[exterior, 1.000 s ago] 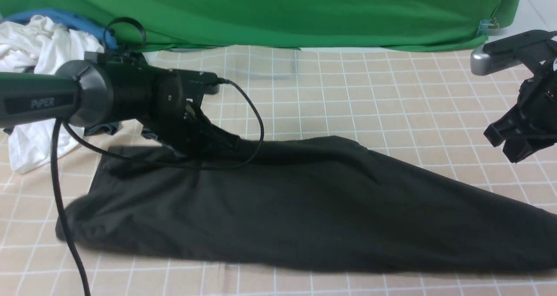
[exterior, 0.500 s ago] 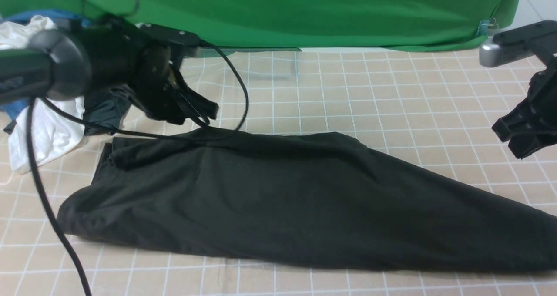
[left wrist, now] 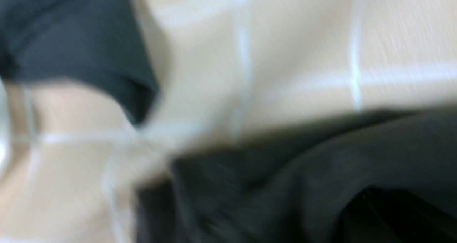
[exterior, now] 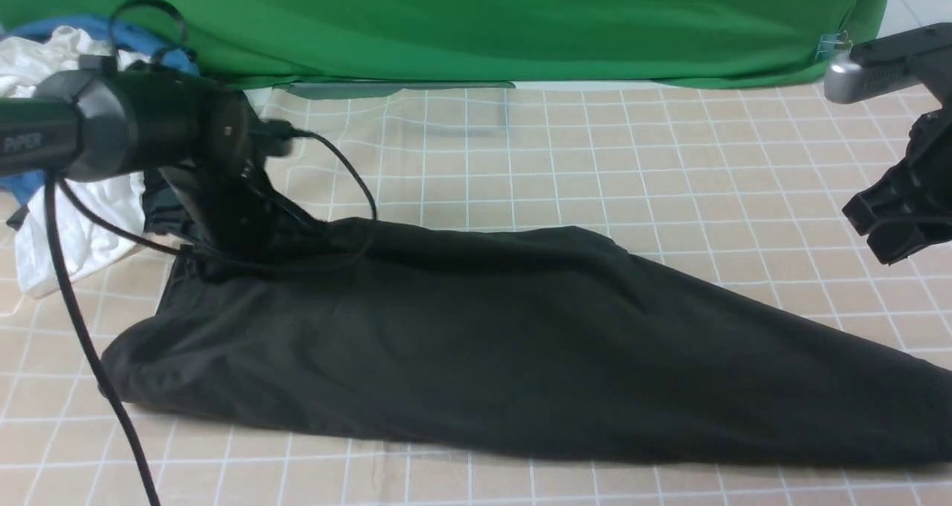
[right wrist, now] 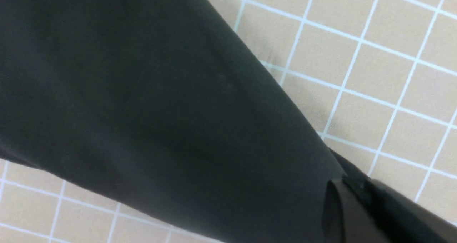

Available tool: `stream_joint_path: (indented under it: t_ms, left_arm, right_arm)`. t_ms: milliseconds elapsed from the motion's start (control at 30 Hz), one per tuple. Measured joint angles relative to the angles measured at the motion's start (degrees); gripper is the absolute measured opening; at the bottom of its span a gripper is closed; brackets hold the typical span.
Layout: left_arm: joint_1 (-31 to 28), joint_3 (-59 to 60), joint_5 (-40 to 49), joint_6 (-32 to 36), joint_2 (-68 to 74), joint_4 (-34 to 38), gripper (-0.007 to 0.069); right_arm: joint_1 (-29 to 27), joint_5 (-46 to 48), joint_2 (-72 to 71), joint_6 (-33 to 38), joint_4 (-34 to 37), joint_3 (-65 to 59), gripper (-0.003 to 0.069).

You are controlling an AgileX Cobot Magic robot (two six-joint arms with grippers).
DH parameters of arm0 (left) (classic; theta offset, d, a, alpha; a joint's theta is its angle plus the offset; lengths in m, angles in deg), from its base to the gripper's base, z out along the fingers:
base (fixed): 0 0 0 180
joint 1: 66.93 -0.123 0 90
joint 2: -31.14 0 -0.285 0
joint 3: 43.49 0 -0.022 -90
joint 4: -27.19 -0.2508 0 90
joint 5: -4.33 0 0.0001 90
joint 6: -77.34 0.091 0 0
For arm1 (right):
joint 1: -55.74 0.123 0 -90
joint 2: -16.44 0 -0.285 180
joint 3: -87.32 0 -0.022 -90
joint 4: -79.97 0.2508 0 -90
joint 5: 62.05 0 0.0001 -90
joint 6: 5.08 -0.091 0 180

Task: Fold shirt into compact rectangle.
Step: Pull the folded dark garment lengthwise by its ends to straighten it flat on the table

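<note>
The black shirt [exterior: 483, 342] lies on the checked table as a long folded band, wide at the left and tapering to the right front. My left gripper [exterior: 249, 234] is down on the shirt's far left corner. In the blurred left wrist view, dark shirt fabric [left wrist: 321, 164] fills the area around the fingers, so their state does not show. My right gripper [exterior: 881, 227] hangs above the table beyond the shirt's right end, fingers slightly open and empty. The right wrist view looks down on the shirt [right wrist: 142, 110] beside the gripper [right wrist: 353, 196].
A smaller dark grey garment [exterior: 160, 205] and a white garment [exterior: 67, 231] are heaped at the far left, close behind my left arm. A blue item [exterior: 97, 26] lies behind them. A green backdrop [exterior: 483, 22] closes the far edge. The left arm's cable [exterior: 89, 357] trails over the table.
My left gripper lifted off the shirt's far edge, swung left, and has come back down on the shirt's far left corner. My right gripper drifted slightly up and right.
</note>
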Motion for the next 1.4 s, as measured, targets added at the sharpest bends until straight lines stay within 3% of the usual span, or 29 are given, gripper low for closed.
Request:
stream_joint_path:
  t_ms: [200,433,500,700,833,933,1167,1267,1400]
  left_arm:
    - [-4.20,-3.73,-4.11,-0.06,0.50,-0.29,0.0019]
    - [-6.23,-8.82,11.06,4.03,-3.64,1.51,0.0019]
    - [-6.23,-7.73,11.89,4.81,-6.03,2.78,0.0019]
    - [-6.23,12.02,11.27,2.42,-23.20,4.68,0.0019]
    - [-6.23,20.79,6.13,1.56,-27.24,2.84,0.0028]
    - [-6.23,22.24,3.85,1.19,-26.76,2.37,0.0088]
    - [-6.23,22.46,-1.61,0.81,-21.42,0.83,0.0399]
    - [-6.23,22.46,-2.94,0.81,-19.58,0.35,0.0496]
    - [-6.23,22.46,-3.14,0.81,-17.70,0.53,0.0524]
  right_arm:
    - [0.00,0.21,0.00,0.00,0.32,0.00,0.0123]
    - [0.00,2.91,0.00,0.03,1.95,0.00,0.0123]
    - [0.00,3.64,0.00,0.15,2.10,0.00,0.0123]
    - [0.00,5.30,-0.05,1.45,2.14,0.00,0.0130]
    - [0.00,4.53,-0.10,1.52,2.45,0.00,0.0136]
    - [0.00,3.59,-0.10,2.17,3.93,0.00,0.0141]
    - [0.00,2.29,-0.10,6.70,8.89,0.00,0.0144]
    - [0.00,2.11,-0.10,7.41,9.09,0.00,0.0144]
    - [0.00,1.42,-0.10,7.48,9.16,0.00,0.0144]
